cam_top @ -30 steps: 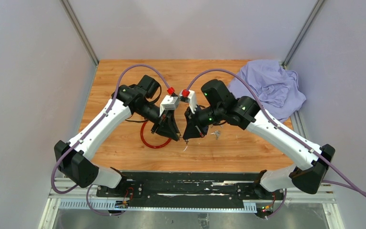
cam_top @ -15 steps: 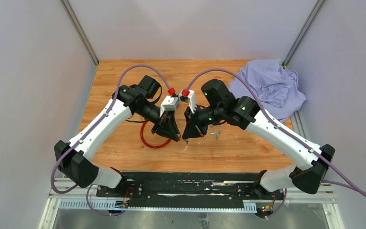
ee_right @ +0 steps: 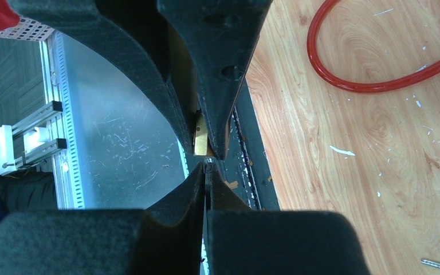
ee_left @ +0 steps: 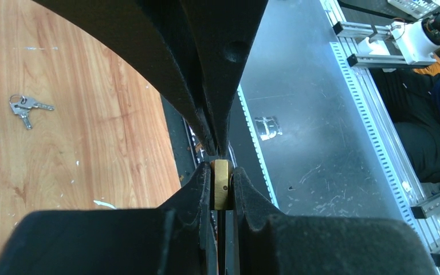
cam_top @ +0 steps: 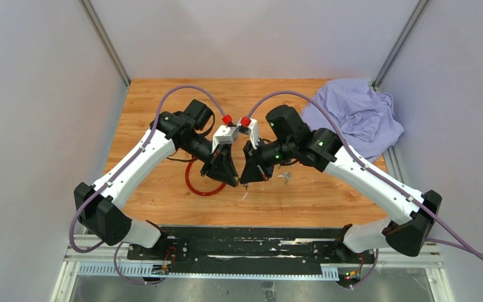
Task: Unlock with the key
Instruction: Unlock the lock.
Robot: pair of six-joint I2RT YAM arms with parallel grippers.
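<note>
Two-handed step, by the look of it lining up for insertion. Clamped between the left fingers point(ee_left: 192, 195): the brass lock point(ee_left: 222, 192), held up off the desk point(cam_top: 302, 207) near its middle, between the arms. Pressed flat together, tip nearly against that lock: the right fingers point(ee_right: 177, 217). Cannot tell of any key blade pinched there; too thin or hidden. Check that first from the right wrist view. Then square the tips to the lock's face and ease in straight, with no sideways load, to spare a thin blade from bending or skidding off the brass. Turn only once seated, bracing hard with the left against twisting. Avoid snagging the red cable loop point(ee_right: 378, 89) lying on the wood just behind the left arm's tips. Leave the spare key bunch point(ee_left: 26, 106) flat on the wood beside the right arm.

Underneath, orange-brown wood grain, scuffed and flecked with white. Purple cloth point(cam_top: 355, 116) heaped at the far right corner. Around, pale walls close on three sides, metal posts at the back corners, black base plate and aluminium rail along the near edge.
</note>
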